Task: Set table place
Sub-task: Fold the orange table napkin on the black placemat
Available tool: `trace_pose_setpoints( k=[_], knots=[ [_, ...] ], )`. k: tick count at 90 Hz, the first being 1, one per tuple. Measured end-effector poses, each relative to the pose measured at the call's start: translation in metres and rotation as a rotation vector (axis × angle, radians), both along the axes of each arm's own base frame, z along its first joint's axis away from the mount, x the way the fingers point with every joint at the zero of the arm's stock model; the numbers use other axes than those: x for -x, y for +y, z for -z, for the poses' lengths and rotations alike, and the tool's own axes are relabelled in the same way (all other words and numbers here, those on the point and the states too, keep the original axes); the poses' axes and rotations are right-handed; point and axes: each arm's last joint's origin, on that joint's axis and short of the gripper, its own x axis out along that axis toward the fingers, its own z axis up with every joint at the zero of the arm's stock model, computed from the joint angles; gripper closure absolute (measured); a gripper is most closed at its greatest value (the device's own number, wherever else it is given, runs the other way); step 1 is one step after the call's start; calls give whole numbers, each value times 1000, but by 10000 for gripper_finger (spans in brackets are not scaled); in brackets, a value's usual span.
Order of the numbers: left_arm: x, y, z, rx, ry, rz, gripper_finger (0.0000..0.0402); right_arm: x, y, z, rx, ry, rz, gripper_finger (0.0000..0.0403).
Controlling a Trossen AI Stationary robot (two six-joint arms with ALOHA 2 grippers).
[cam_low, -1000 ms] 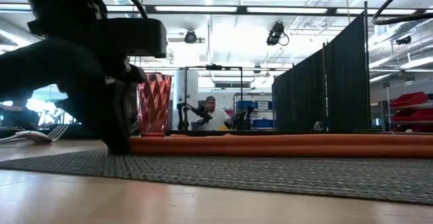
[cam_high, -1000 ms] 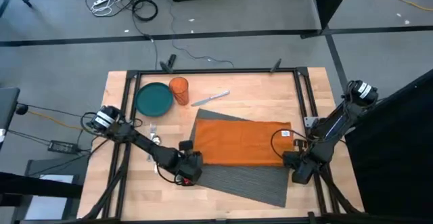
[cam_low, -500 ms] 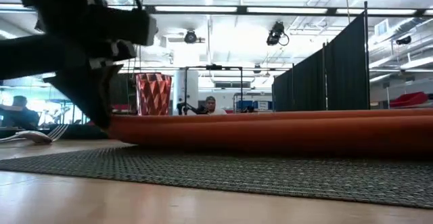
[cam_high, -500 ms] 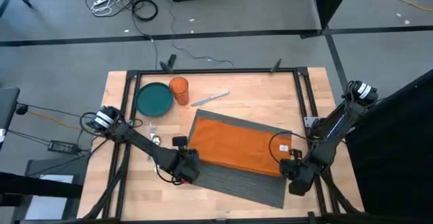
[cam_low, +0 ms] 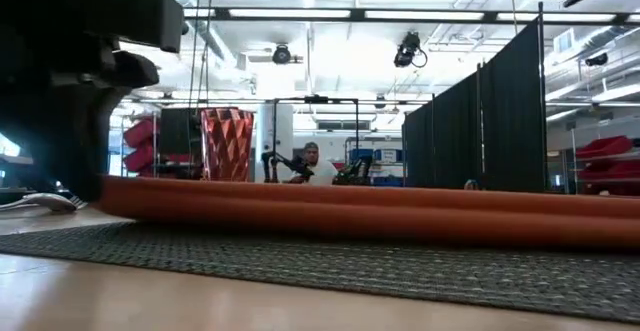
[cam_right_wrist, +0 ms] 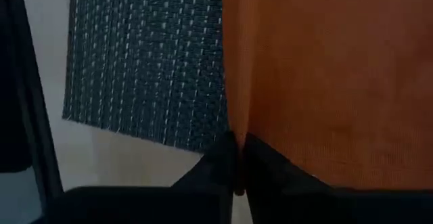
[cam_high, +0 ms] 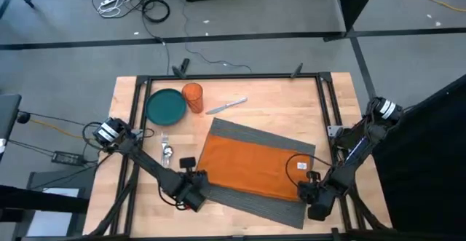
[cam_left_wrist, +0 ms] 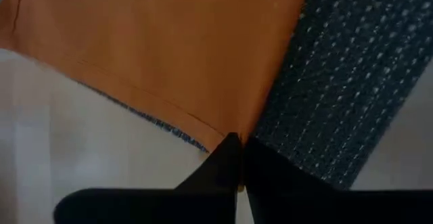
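The dark grey ribbed placemat (cam_high: 255,206) lies flat and askew on the wooden table (cam_high: 280,101). An orange napkin (cam_high: 251,164) is spread over most of it and shows as a long orange ridge (cam_low: 380,211) in the low view. My left gripper (cam_high: 191,190) is shut on the napkin's near left corner. My right gripper (cam_high: 309,194) is shut on its near right corner. Both grippers hang low over the table near its front edge. My left gripper pinches the napkin's near left corner (cam_left_wrist: 226,135) between its two shut fingers, coming from above. The napkin is drawn taut between the grippers. My right gripper pinches the napkin's near right corner (cam_right_wrist: 249,130) between its two shut fingers, from above, beside the placemat's strip (cam_right_wrist: 145,61).
A teal plate (cam_high: 165,106), an orange cup (cam_high: 192,97) and a knife (cam_high: 227,105) stand at the far left. A fork and a spoon (cam_high: 166,148) lie left of the placemat. The black frame (cam_high: 138,124) edges the table. A person sits in the room beyond (cam_low: 312,166).
Both grippers have gone toward the table's near edge, the left one also leftward, drawing the napkin with them. The napkin has slid nearer and turned, so its edges now run along the placemat's. The placemat has shifted a little nearer and turned slightly.
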Motion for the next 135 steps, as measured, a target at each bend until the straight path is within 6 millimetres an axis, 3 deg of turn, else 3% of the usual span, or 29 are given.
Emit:
trace_pose_setpoints(
  k=[19, 31, 43, 54, 69, 90, 99, 121, 135],
  knots=[
    [-1, 2, 0, 6, 39, 54, 318, 4, -4, -12, -44, -1, 1, 337],
    [-5, -1, -6, 7, 32, 103, 262, 9, -8, -31, -151, 30, -1, 286],
    [-11, -4, -16, 12, 3, 129, 233, 13, -12, -48, -233, 5, 9, 255],
    [-13, -5, -19, 2, -20, 134, 227, 13, -15, -52, -199, -78, 55, 245],
    [-8, 7, 4, -2, -3, 127, 228, 1, -22, -36, 44, -211, 96, 250],
    [-4, 7, 18, 103, -26, 45, 229, -13, -38, -2, 201, -101, 104, 258],
    [-3, 6, 19, 120, -34, -3, 229, -17, -44, 3, 250, -60, 78, 258],
    [0, -7, 20, 199, -96, -84, 229, -22, -67, -7, 320, -40, 51, 259],
    [-1, -13, 14, 200, -100, -73, 229, -18, -77, -24, 231, -5, 35, 261]
  ],
)
